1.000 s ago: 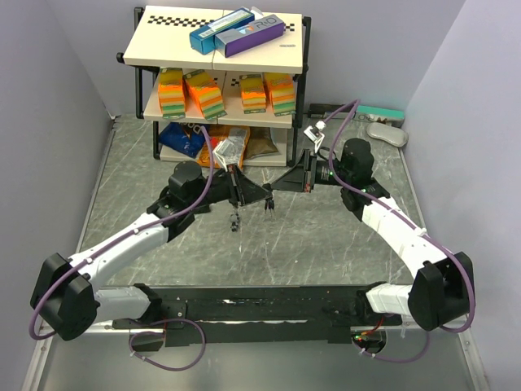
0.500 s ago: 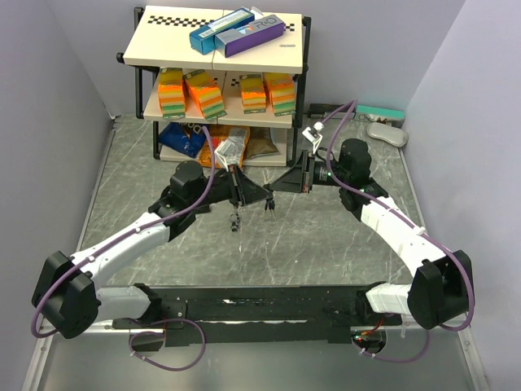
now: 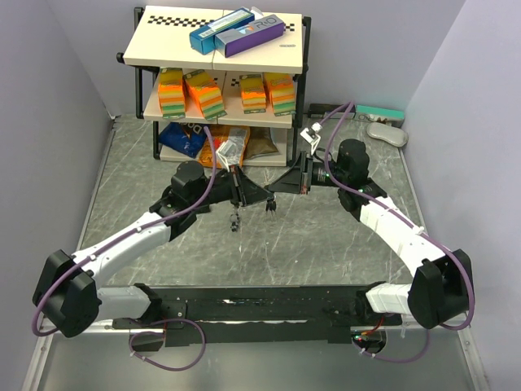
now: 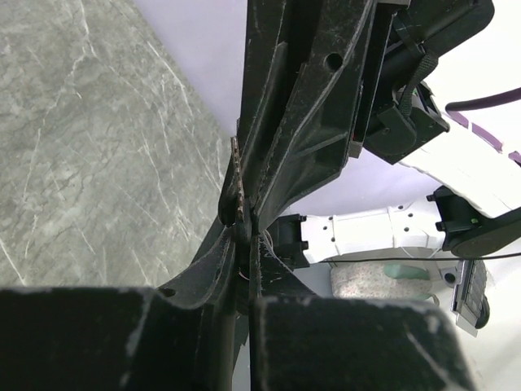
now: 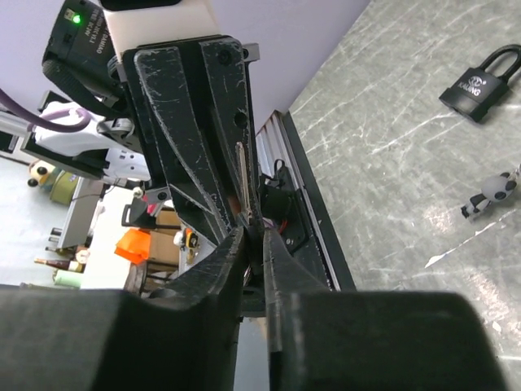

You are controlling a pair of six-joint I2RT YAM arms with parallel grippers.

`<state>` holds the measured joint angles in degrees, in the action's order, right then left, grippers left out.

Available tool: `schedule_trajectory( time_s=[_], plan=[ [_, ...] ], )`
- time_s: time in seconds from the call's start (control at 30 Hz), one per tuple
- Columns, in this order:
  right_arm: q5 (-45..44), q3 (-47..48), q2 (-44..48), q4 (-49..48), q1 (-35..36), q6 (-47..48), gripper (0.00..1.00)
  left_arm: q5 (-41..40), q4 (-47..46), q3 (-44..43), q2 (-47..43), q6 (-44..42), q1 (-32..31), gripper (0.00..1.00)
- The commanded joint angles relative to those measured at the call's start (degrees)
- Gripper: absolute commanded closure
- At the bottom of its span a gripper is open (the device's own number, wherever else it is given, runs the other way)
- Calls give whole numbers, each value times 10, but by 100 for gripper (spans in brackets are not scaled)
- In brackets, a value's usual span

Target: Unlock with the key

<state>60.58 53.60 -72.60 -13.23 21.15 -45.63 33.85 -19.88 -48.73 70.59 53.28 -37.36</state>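
Observation:
A black padlock [image 3: 234, 220] lies on the grey table, apart from both grippers; it also shows in the right wrist view [image 5: 480, 85]. My left gripper [image 3: 259, 194] and right gripper [image 3: 270, 189] meet tip to tip above the table's middle. The key [image 4: 236, 183] is pinched between them, its toothed blade sticking out past the left gripper [image 4: 244, 236]. In the right wrist view the key's blade [image 5: 242, 179] rises edge-on beyond the right gripper [image 5: 254, 236]. Both pairs of jaws look shut on the key's head. A small panda charm [image 5: 492, 194] lies on the table near the padlock.
A black shelf rack [image 3: 220, 73] stands at the back with boxes on top, coloured sponges in the middle and bags beneath. A teal box [image 3: 381, 112] and a grey oval object [image 3: 387, 133] lie at the back right. Walls stand on both sides.
My right gripper has moved slightly left, closer onto the left gripper and the key. The left arm and the padlock have not moved.

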Motion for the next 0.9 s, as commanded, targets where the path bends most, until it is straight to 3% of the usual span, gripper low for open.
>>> schedule_trajectory(
  time_s=[0.0,0.13,0.23,0.33,0.37,0.4,0.47,0.7,0.87],
  plan=[
    [21,0,-4,-64,5,-23,86,10,-35,-20,5,0,-1,99],
    [34,-3,-4,-100,5,-43,100,1,-11,-32,11,-4,-1,99],
    [36,0,-2,-97,5,-37,100,0,2,-39,16,-3,-1,98],
    [29,7,4,-65,4,-17,100,-6,19,-47,17,-5,-1,69],
    [27,8,5,-60,4,-13,100,-16,26,-50,17,-5,-1,39],
    [24,6,10,-54,0,-12,100,-18,37,-51,17,-7,0,27],
    [25,3,13,-56,-5,-14,100,-18,37,-50,11,-6,2,13],
    [39,18,22,-14,-8,15,100,-54,24,-24,-33,4,26,14],
    [59,13,20,-35,-7,-2,100,-42,3,-27,-28,29,36,22]
  ],
)
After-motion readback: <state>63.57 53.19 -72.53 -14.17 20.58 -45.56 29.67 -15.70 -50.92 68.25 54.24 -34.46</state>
